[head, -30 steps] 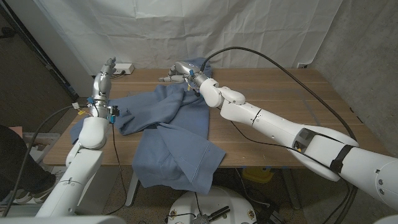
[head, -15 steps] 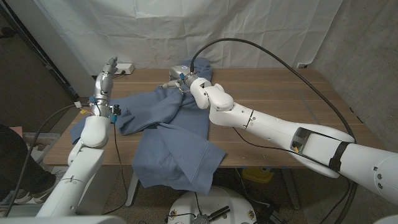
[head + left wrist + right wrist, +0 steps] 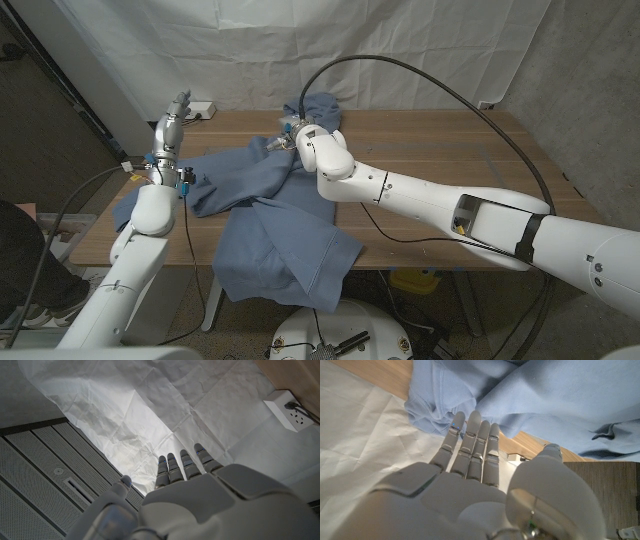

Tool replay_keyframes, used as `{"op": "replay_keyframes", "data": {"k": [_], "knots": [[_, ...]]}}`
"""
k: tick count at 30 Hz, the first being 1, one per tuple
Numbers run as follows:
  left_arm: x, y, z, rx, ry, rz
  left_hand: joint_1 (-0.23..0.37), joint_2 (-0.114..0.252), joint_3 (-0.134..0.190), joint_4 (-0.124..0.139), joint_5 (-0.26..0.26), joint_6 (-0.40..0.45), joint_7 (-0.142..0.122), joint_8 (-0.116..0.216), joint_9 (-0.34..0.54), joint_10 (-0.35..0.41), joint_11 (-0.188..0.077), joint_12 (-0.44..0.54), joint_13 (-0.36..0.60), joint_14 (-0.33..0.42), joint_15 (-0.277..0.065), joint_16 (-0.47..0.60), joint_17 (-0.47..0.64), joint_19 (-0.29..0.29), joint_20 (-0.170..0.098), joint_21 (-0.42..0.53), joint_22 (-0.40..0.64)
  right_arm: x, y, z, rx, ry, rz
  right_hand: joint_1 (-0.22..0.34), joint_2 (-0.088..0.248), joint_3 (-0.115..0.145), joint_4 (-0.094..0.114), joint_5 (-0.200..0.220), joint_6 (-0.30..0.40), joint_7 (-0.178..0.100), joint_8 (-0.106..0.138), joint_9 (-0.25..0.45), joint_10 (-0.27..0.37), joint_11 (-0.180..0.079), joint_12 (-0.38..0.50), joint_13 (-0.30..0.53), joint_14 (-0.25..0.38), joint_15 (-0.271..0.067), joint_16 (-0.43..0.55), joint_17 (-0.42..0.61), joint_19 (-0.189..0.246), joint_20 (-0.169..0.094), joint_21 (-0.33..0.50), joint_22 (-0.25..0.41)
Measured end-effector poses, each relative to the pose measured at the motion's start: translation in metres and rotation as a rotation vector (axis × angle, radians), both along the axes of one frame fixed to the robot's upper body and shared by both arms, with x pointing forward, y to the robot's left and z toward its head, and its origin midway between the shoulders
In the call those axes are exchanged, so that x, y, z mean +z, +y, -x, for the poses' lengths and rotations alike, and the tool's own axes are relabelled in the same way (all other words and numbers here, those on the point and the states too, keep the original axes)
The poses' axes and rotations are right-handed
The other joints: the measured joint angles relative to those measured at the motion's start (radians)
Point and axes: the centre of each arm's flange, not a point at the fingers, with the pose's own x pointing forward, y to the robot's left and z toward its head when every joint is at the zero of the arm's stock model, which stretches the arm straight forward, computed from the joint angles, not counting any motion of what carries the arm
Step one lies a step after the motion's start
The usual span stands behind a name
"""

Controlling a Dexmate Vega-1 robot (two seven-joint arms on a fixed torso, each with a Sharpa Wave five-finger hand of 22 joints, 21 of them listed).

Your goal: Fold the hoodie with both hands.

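Currently the blue hoodie [image 3: 270, 215] is spread unfolded over the wooden table [image 3: 440, 150], its near part hanging over the front edge, a bunched section at the far middle by the backdrop. Left arm comes up the left side; left hand [image 3: 170, 120] is raised above the table's left end, clear of the fabric, fingers [image 3: 175, 467] straight and close together, holding nothing. Right arm reaches across from the right; right hand [image 3: 283, 140] sits over the hoodie's far bunched part. Right wrist view: fingers [image 3: 472, 442] extended, side by side, thumb apart, nothing gripped; contact with cloth can't be told. White power strip [image 3: 197, 108] at far left corner, against the white backdrop sheet [image 3: 400, 50].
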Motion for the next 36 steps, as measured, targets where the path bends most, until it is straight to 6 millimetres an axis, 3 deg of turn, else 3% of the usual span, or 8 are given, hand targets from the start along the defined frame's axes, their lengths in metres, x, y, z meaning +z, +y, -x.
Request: {"op": "replay_keyframes", "data": {"k": [7, 13, 17, 24, 29, 31, 36], "knots": [[0.001, 0.001, -0.003, -0.001, 0.004, -0.002, 0.0, 0.0, 0.0, 0.0, 0.0, 0.0, 0.0, 0.0, 0.0, 0.0, 0.0, 0.0, 0.0, 0.0, 0.0, 0.0, 0.0, 0.0, 0.0, 0.0, 0.0, 0.0, -0.011, 0.006, -0.023, 0.018, 0.005, 0.014, 0.002, 0.009, -0.01, 0.0, -0.027, -0.004, -0.007, 0.005, -0.028, -0.002, -0.005, 0.008, -0.029, 0.005, -0.001, -0.008, -0.007, 0.001, 0.0, -0.003], [0.004, -0.002, -0.008, -0.023, 0.006, -0.014, 0.0, 0.0, 0.0, 0.0, 0.0, 0.0, 0.0, 0.0, 0.0, 0.0, 0.0, 0.0, 0.0, 0.0, 0.0, 0.0, 0.0, 0.0, 0.0, 0.0, 0.0, -0.006, -0.026, 0.019, -0.012, 0.015, -0.008, 0.024, 0.0, 0.013, -0.025, 0.0, 0.001, -0.002, 0.012, 0.01, 0.017, -0.011, 0.011, 0.001, -0.008, -0.012, 0.015, -0.017, 0.015, -0.007, -0.001, -0.003], [0.007, -0.004, -0.015, -0.037, 0.012, -0.024, 0.0, 0.0, 0.0, 0.0, 0.0, 0.0, 0.0, 0.0, 0.0, 0.0, 0.0, 0.0, 0.0, 0.0, 0.0, 0.0, 0.0, 0.0, 0.0, 0.0, 0.0, -0.007, -0.038, 0.026, -0.026, 0.006, -0.041, 0.028, 0.004, 0.015, -0.026, 0.0, -0.004, -0.006, 0.012, 0.01, 0.018, -0.011, 0.011, -0.005, -0.009, -0.014, 0.015, -0.027, 0.021, -0.009, 0.005, -0.008], [0.015, -0.01, -0.028, -0.083, 0.023, -0.044, 0.0, 0.0, 0.0, 0.0, 0.0, 0.0, 0.0, 0.0, 0.0, 0.0, 0.0, 0.0, 0.0, 0.0, 0.0, 0.0, 0.0, 0.0, 0.0, 0.0, 0.0, -0.021, -0.063, 0.039, -0.013, -0.014, -0.134, 0.036, -0.004, 0.006, -0.041, 0.0, -0.081, -0.032, -0.001, 0.008, -0.07, -0.007, -0.052, -0.074, -0.138, 0.037, -0.179, -0.188, 0.032, -0.001, -0.016, -0.03], [0.019, -0.014, -0.036, -0.11, 0.032, -0.059, 0.0, 0.0, 0.0, 0.0, 0.0, 0.0, 0.0, 0.0, 0.0, 0.0, 0.0, 0.0, 0.0, 0.0, 0.0, 0.0, 0.0, 0.0, 0.0, 0.0, 0.0, -0.033, -0.081, 0.045, -0.008, -0.034, -0.203, 0.066, 0.001, 0.027, -0.063, -0.008, -0.141, -0.045, -0.004, -0.002, -0.136, -0.002, -0.113, -0.136, -0.213, 0.064, -0.314, -0.297, 0.028, 0.017, -0.042, -0.035], [0.021, -0.016, -0.038, -0.118, 0.033, -0.065, 0.0, 0.0, 0.0, 0.0, 0.0, 0.0, 0.0, 0.0, 0.0, 0.0, 0.0, 0.0, 0.0, 0.0, 0.0, 0.0, 0.0, 0.0, 0.0, 0.0, 0.0, -0.044, -0.095, 0.046, -0.015, -0.022, -0.235, 0.073, 0.004, 0.033, -0.069, -0.013, -0.149, -0.047, -0.004, -0.006, -0.156, -0.001, -0.13, -0.152, -0.234, 0.073, -0.347, -0.322, 0.028, 0.017, -0.047, -0.035], [0.028, -0.021, -0.046, -0.134, 0.039, -0.079, 0.0, 0.0, 0.0, 0.0, 0.0, 0.0, 0.0, 0.0, 0.0, 0.0, 0.0, 0.0, 0.0, 0.0, 0.0, 0.0, 0.0, 0.0, 0.0, 0.0, 0.0, -0.048, -0.099, 0.053, 0.068, -0.09, -0.293, 0.081, 0.004, 0.04, -0.076, -0.021, -0.149, -0.047, 0.001, -0.009, -0.166, -0.004, -0.152, -0.176, -0.246, 0.086, -0.388, -0.36, 0.028, 0.017, -0.056, -0.04]]}}
